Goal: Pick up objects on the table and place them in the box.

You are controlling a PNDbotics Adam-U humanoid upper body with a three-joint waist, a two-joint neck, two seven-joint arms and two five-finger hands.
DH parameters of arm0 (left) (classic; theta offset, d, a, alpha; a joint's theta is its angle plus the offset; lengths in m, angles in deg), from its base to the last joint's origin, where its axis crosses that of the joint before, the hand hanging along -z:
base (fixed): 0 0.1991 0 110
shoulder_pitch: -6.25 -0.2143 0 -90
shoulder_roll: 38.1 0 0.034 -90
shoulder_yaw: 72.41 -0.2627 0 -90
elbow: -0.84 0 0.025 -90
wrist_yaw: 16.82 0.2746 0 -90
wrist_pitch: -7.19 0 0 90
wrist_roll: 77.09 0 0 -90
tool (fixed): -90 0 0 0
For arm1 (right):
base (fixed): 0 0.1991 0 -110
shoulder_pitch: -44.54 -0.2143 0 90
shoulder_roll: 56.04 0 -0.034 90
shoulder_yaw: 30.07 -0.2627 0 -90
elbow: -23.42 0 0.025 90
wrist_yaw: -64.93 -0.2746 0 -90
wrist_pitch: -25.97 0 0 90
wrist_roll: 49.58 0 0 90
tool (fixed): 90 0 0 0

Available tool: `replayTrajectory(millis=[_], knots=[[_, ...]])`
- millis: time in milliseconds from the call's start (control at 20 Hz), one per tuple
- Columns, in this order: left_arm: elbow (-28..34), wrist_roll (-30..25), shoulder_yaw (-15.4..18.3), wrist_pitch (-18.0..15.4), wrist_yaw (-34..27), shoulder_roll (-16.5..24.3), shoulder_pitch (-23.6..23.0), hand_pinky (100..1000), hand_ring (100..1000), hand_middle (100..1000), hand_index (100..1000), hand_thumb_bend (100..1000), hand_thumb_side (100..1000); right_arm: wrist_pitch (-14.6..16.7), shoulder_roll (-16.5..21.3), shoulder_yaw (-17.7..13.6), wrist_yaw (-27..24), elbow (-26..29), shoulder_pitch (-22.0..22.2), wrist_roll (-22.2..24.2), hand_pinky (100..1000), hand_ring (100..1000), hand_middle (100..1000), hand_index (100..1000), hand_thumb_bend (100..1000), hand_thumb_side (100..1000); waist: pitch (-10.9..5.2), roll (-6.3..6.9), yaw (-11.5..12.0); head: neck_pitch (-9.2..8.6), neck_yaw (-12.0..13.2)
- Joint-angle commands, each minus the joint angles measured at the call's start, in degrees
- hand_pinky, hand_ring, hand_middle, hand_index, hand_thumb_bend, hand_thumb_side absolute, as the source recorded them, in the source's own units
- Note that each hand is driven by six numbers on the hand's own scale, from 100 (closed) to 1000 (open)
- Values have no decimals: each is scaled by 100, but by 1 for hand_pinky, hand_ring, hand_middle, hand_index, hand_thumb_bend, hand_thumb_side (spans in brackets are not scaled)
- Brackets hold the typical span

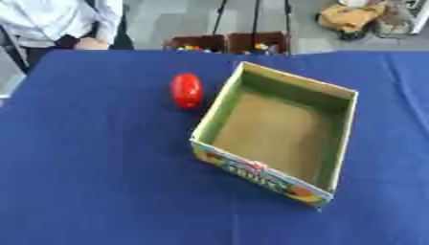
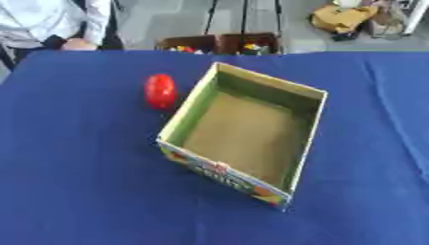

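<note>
A red oval object (image 1: 186, 90) lies on the blue table (image 1: 92, 167), left of the box (image 1: 344, 129) and just beside its left wall without touching it. Its long axis runs away from the robot (nearly parallel to that wall). The box sits open and holds nothing, its printed front facing the robot. Neither robot hand shows in either view, so their fingers cannot be judged; since the object lies left of centre, the left arm probably has the shorter reach.
</note>
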Motion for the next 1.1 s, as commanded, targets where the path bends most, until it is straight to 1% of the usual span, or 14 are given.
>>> replayTrajectory(millis=[50,350,450,600,700,850,1100], knots=[[85,10,11,0,-32,76,67,643,855,762,938,100,921,10,77,-19,-25,69,-56,21,730,798,664,810,100,829,-19,72,2,-96,17],[85,16,17,4,-28,81,66,643,856,765,941,100,920,15,72,-29,-29,69,-43,19,730,799,664,810,100,830,-19,67,-6,-120,34],[85,21,26,-38,4,214,13,641,858,780,950,100,921,19,83,-29,-28,69,-30,19,730,798,664,810,100,828,-27,72,-8,-123,39],[85,-18,52,-122,190,581,-133,638,866,802,970,100,922,23,120,-26,-23,69,-2,21,730,799,664,810,100,828,-50,108,-5,-97,33],[85,-66,108,-90,352,854,-193,638,872,813,980,100,916,19,144,-20,-19,69,21,27,730,799,664,810,100,828,-66,139,0,-82,13],[85,-181,131,99,602,1264,-226,636,880,826,991,100,909,12,176,-9,-8,69,53,37,731,800,663,810,100,828,-86,188,-8,-62,-10],[85,-449,10,497,1008,1924,-216,628,890,852,1000,100,900,11,202,22,3,69,75,66,732,801,663,811,100,827,-88,230,-67,-42,7]])
